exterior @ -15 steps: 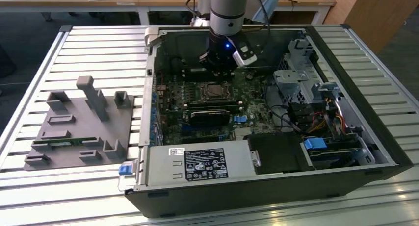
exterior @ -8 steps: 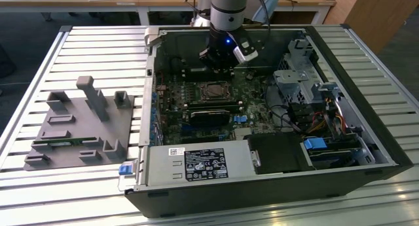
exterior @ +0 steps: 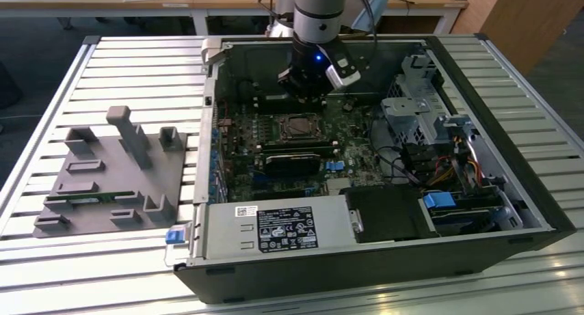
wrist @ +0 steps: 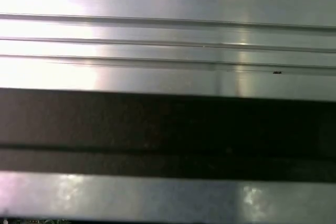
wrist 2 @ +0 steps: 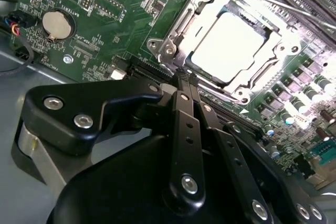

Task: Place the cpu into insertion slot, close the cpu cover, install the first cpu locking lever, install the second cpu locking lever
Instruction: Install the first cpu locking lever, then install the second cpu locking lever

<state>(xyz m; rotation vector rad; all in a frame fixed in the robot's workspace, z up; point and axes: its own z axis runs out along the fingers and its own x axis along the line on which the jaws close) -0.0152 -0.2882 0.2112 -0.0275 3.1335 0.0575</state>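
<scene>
The cpu [wrist 2: 228, 45] sits in the insertion slot [wrist 2: 173, 35] under the cpu cover [wrist 2: 273, 51]; the gripper [wrist 2: 186, 80], fingers together, empty, hovers beside

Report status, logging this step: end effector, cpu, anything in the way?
End effector shut, empty, tips at the socket's edge. Cpu seated in insertion slot, cpu cover down over it. Nothing in the way.
</scene>
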